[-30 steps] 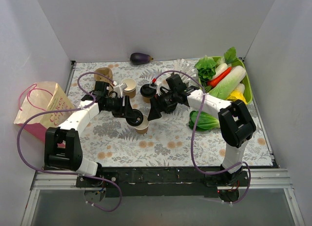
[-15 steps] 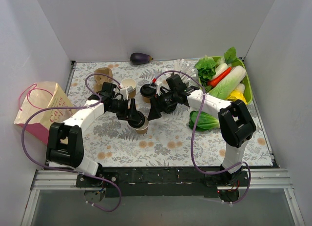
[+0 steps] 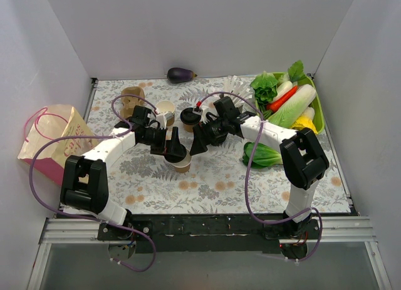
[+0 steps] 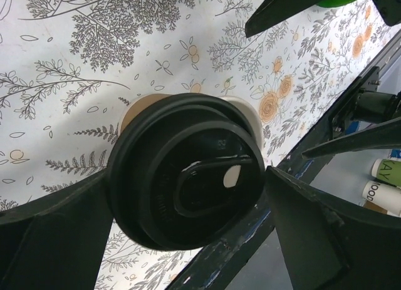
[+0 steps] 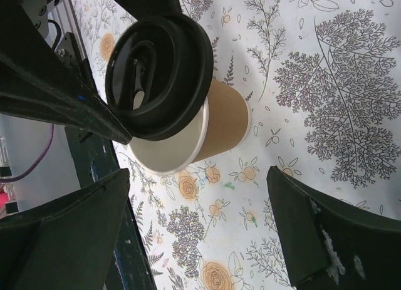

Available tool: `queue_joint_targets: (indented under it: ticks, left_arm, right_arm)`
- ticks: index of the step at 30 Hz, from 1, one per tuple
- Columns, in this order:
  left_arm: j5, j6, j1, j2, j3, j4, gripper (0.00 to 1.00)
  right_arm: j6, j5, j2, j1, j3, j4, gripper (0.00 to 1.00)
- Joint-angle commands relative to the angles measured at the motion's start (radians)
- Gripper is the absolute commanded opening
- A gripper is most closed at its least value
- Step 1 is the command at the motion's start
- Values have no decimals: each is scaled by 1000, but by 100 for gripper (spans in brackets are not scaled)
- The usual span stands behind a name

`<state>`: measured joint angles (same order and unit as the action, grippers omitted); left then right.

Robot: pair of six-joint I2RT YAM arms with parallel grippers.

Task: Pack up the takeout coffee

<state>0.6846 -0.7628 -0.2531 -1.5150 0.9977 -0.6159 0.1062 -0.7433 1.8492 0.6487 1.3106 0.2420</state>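
Note:
The takeout coffee cup [image 3: 182,164] is kraft-brown with a white inside and stands open at mid-table. My left gripper [image 3: 171,146] is open around its round black lid [image 3: 175,153], which sits tilted just over the cup's mouth. In the left wrist view the lid [image 4: 188,177] sits between both fingers, with the cup's rim [image 4: 245,108] behind it. In the right wrist view the lid [image 5: 160,74] partly covers the cup [image 5: 225,118]. My right gripper [image 3: 199,143] is open and empty just right of the cup, also shown in its wrist view [image 5: 194,240].
A paper bag [image 3: 53,139] lies at the left edge. A pulp cup carrier [image 3: 133,96], a second open cup [image 3: 165,108] and a dark cup of sticks [image 3: 188,116] stand behind. An eggplant [image 3: 180,74], a green vegetable tray [image 3: 317,105] and bok choy [image 3: 262,154] lie far and right.
My left gripper has carried the black lid to the right and slightly forward, over the open brown cup. The right gripper has barely moved.

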Motion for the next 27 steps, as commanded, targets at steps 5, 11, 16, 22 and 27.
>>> queue_joint_targets:
  ticks: [5,11,16,22,27]
  left_arm:
    - [33,16,-5,10,45,34,98]
    - [6,0,-8,19,53,36,98]
    - [-49,-10,-29,42,41,30,98]
    - [-85,-7,-74,56,21,34,98]
    - [-111,0,-90,52,33,34,98]
  right_arm:
    - [7,-14,-22,5,1,-24,98]
    - [7,-7,-18,5,6,-23,98]
    - [7,2,-16,5,10,-24,98]
    - [0,18,-19,5,16,-18,98]
    - [-10,32,-38,5,4,-13,98]
